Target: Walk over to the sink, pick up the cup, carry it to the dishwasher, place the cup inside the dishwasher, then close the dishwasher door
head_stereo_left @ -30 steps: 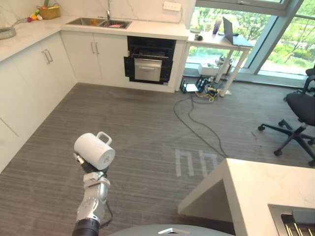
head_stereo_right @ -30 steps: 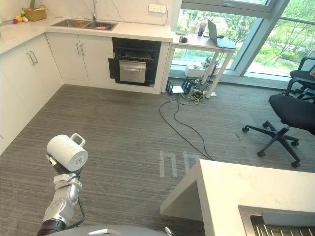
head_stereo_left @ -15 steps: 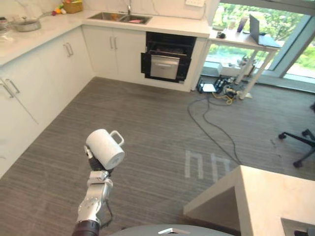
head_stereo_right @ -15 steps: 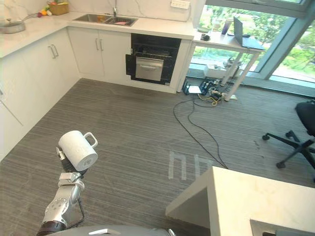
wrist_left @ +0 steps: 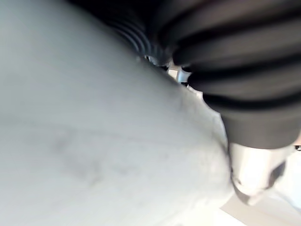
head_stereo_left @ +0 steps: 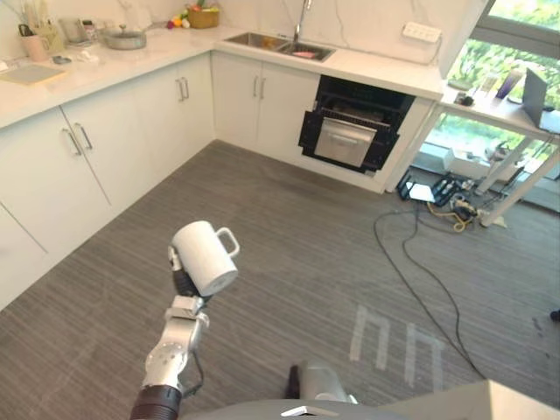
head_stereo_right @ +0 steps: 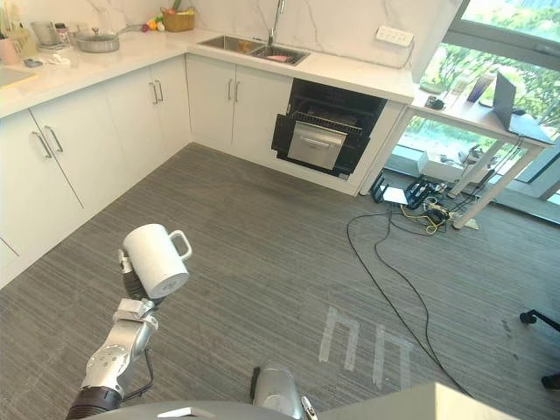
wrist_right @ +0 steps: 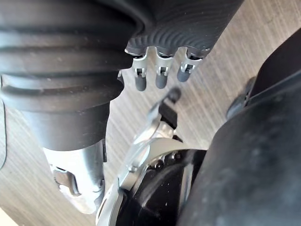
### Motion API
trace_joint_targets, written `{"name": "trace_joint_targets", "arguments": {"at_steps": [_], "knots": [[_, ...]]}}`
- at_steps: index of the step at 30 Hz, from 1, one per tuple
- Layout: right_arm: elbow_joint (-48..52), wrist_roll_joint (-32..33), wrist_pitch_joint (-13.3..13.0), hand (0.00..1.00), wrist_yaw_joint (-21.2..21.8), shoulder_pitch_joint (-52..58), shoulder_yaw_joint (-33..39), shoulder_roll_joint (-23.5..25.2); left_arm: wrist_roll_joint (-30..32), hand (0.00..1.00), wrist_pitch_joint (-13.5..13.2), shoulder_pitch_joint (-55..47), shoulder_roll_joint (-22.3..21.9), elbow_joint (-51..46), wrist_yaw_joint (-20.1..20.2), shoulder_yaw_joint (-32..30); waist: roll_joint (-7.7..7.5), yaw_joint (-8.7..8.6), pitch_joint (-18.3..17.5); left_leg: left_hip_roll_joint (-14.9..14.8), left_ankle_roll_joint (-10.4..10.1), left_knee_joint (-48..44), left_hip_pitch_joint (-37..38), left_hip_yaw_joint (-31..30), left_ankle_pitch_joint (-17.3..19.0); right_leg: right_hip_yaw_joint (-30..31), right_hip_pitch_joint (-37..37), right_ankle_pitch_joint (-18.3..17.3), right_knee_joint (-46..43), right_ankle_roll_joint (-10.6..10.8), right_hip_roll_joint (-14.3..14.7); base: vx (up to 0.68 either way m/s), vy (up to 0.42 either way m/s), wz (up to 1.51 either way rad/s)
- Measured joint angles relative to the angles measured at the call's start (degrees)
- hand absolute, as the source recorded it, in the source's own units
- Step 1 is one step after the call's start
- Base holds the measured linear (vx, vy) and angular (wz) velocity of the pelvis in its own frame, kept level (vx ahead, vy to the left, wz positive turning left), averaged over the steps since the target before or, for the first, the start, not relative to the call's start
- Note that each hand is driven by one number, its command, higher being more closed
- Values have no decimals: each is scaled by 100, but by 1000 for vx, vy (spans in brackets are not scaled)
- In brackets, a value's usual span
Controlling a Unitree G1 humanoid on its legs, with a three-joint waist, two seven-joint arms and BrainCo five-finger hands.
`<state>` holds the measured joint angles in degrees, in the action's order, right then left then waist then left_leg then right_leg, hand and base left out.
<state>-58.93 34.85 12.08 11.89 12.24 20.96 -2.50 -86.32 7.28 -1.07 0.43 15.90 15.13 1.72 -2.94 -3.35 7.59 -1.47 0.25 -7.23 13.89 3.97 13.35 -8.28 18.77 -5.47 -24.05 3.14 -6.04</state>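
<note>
My left hand (head_stereo_left: 181,282) is raised in front of me, shut on a white cup (head_stereo_left: 204,256) with its handle turned to the right; up close the cup's side (wrist_left: 94,141) lies against the hand's dark cover (wrist_left: 235,70). Across the grey floor, the black dishwasher (head_stereo_left: 354,136) stands open under the white counter, with a steel front panel showing in its opening. To its left, the sink (head_stereo_left: 280,45) with its tap is set in the counter. My right hand (wrist_right: 160,75) hangs low over the floor with its fingers relaxed and nothing in them.
White cabinets (head_stereo_left: 79,149) run along the left under a counter with a pot (head_stereo_left: 122,37) and a fruit basket (head_stereo_left: 203,17). Right of the dishwasher, a desk with a laptop (head_stereo_left: 529,87) stands over a power strip, and cables (head_stereo_left: 420,262) trail over the floor.
The camera has swung, so the left counter and cabinets fill more of the view and the island counter at lower right has mostly gone out of sight. The cup stays held in my left hand.
</note>
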Motion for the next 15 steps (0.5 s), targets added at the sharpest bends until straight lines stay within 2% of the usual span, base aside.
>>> {"name": "trace_joint_targets", "arguments": {"at_steps": [1,2,3,4,5,6,7,8,9,10,11,12,13,14,15], "knots": [[12,-129,5,0,-48,15,-2,14,-12,100,-2,121,3,-175,-9,69,-25,1,6,-46,-103,-88,124,8,237,29,-48,200,680,31,45,449,-282,24],[10,-202,22,0,-103,71,2,19,-23,100,5,203,-46,-368,-10,87,-44,2,-8,-61,-185,-151,319,-26,497,117,-135,200,865,-4,20,623,-372,28],[18,-220,53,0,-100,88,62,-29,-85,100,-3,239,-163,-449,-8,72,21,-3,-40,-167,-185,-189,491,-76,707,95,-140,641,629,-135,95,551,-323,31],[88,-224,56,0,-97,164,94,-93,-175,100,-25,239,-257,-449,-41,75,219,-51,-137,-354,-51,-145,608,-104,879,1,-71,685,288,-215,232,686,-353,35],[202,-256,20,0,-119,261,130,-217,-252,100,-36,244,-364,-449,-99,89,486,-61,-297,-529,-9,-244,694,-127,917,-183,7,595,-48,-380,370,557,-268,21],[169,-279,3,0,-150,220,137,-280,-319,100,-64,260,-398,-441,-123,133,546,-35,-314,-547,-115,-840,569,-78,801,-216,32,403,-282,-470,394,663,-346,6],[191,-319,-57,0,-197,107,176,-250,-357,100,-64,235,-433,-395,-124,157,558,-42,-329,-596,-250,-1717,219,-44,398,-232,-155,159,-343,-504,395,327,-188,-6],[194,-327,-101,0,-212,73,177,-227,-352,100,-52,231,-433,-393,-117,166,538,-47,-322,-624,-470,-2200,56,-62,99,-248,-303,54,-314,-491,386,567,-339,19],[193,-348,-217,0,-207,54,172,-204,-324,100,23,248,-434,-396,-36,194,505,-62,-264,-814,-1071,-3433,-450,-81,-723,-317,-693,-136,-168,-528,395,455,-243,33],[197,-381,-315,0,-201,35,170,-207,-281,100,82,250,-433,-401,28,191,543,-66,-238,-964,-1228,-4149,-758,-41,-1121,-368,-926,-193,-43,-554,456,666,-317,41],[198,-384,-487,0,-202,6,150,-211,-202,100,171,218,-439,-424,76,117,588,-33,-182,-1272,-1078,-5366,-1230,201,-1304,-396,-1442,-288,215,-575,610,492,-178,20],[216,-371,-677,0,-209,-5,-21,-239,-173,100,166,111,-444,-510,70,53,586,25,-179,-1430,-815,-5945,-1577,456,-1143,-395,-1917,-343,553,-574,709,476,-159,7],[285,-363,-755,0,-210,-20,-98,-241,-179,100,151,55,-445,-616,68,38,587,50,-188,-1437,-712,-5953,-1742,557,-1029,-387,-2107,-349,724,-565,740,438,-123,-19],[448,-274,-911,0,-211,-121,-293,-240,-210,100,148,-3,-441,-874,48,29,582,176,-192,-1388,-459,-5557,-2112,798,-699,-319,-2363,-344,1022,-551,771,418,-81,-43],[449,-128,-956,0,-214,-394,-367,-244,-259,100,143,-33,-429,-1081,3,21,555,293,-198,-1291,-383,-4680,-2353,1042,-389,-142,-2511,-298,1264,-477,773,501,-53,-58]]}}
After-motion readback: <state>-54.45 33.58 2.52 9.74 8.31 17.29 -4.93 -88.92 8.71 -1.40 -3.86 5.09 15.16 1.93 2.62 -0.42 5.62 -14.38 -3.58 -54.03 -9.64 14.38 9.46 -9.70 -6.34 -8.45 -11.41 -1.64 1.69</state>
